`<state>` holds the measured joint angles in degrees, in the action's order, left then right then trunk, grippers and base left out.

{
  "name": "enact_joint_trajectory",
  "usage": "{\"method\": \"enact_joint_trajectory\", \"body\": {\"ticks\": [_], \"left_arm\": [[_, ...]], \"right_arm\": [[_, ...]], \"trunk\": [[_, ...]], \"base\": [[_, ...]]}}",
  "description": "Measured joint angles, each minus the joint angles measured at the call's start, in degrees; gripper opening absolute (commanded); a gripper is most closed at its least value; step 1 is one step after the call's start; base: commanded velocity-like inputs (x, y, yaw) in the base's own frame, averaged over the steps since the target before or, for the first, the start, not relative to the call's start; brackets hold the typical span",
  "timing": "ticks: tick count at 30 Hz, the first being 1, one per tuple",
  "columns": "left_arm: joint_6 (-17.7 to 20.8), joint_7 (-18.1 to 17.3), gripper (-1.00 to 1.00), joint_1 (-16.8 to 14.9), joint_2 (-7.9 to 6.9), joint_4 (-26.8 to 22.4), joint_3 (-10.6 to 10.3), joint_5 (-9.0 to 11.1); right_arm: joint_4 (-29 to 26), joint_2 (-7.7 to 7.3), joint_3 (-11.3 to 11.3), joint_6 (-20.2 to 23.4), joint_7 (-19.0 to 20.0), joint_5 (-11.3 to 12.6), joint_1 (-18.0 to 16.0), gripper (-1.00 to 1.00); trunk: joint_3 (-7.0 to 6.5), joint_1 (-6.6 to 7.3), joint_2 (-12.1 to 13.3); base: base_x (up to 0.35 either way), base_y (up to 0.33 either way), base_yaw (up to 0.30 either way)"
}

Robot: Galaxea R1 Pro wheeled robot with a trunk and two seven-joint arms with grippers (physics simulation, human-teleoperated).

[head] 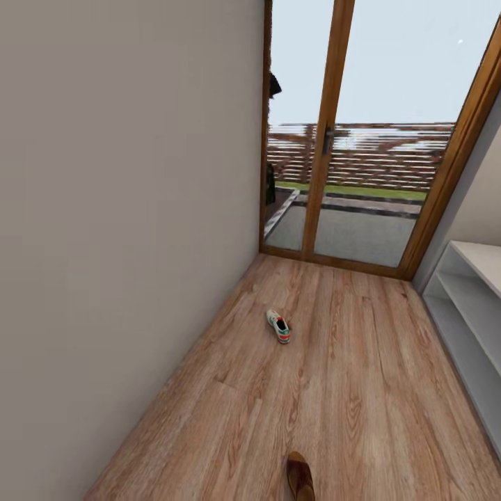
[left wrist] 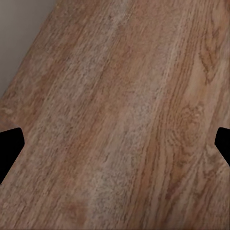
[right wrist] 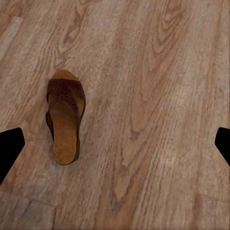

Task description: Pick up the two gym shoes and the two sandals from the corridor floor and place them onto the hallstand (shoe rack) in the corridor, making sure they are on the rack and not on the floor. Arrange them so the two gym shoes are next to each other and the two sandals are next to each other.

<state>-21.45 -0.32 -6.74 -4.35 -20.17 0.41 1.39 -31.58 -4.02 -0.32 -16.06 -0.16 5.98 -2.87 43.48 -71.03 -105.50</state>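
A plain grey-beige wall (head: pixel 125 209) runs along the left of a narrow corridor, meeting light-brown wood-grain plank flooring (head: pixel 348 390). At the far end stands a tall glazed door in a warm wooden frame (head: pixel 327 139), with pale sky, a slatted fence (head: pixel 376 156), a strip of grass and grey paving outside. Even daylight fills the corridor.
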Motion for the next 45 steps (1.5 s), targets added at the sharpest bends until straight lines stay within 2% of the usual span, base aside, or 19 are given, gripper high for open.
{"method": "enact_joint_trajectory", "body": {"ticks": [21, 25, 30, 33, 37, 44, 45], "left_arm": [[1.0, -0.3, 1.0, -0.5, 0.04, -0.4, -0.3, 0.0], [1.3, -0.3, 1.0, -2.3, 0.16, -0.9, -0.4, -0.1], [1.4, -0.3, 1.0, -6.1, 0.13, -0.8, -0.5, -0.4], [1.7, -0.2, 1.0, -9.0, 0.09, -0.6, -0.7, -0.6], [3.5, -0.1, 1.0, -12.6, -0.18, -0.4, -0.8, -0.8], [11.1, -0.2, 1.0, -18.3, -0.35, -0.9, -0.9, -0.9], [15.1, -0.3, 1.0, -21.4, -0.3, -1.0, -0.9, -0.9]], "right_arm": [[-0.7, 0.09, -0.2, 0.0, 0.1, 0.1, 0.0, 1.0], [-2.8, 0.16, -0.2, 0.2, 0.0, 0.1, -1.0, 1.0], [-5.6, 0.17, -0.1, 0.7, 0.1, 0.0, -4.2, 1.0], [-6.4, 0.18, -0.1, 1.8, 0.2, -0.1, -7.3, 1.0], [-6.8, 0.17, -0.1, 5.9, 0.2, -0.1, -11.7, 1.0], [-7.0, 0.17, -0.1, 14.1, 0.1, 0.0, -17.6, 1.0], [-7.0, 0.17, 0.0, 16.6, 0.2, 0.0, -19.5, 1.0]], "trunk": [[3.77, -4.61, -8.4], [4.48, -5.49, -10.0], [5.38, -6.59, -12.0], [5.92, -7.25, -13.2], [6.64, -8.13, -14.8], [7.89, -9.67, -17.6], [8.06, -9.89, -18.0]], "base": [[0.0, 0.0, 0.0], [0.0, 0.0, 0.0], [0.0, 0.0, 0.0], [0.0, 0.0, 0.0], [0.0, 0.0, 0.0], [0.0, 0.0, 0.0], [0.0, 0.0, 0.0]]}}
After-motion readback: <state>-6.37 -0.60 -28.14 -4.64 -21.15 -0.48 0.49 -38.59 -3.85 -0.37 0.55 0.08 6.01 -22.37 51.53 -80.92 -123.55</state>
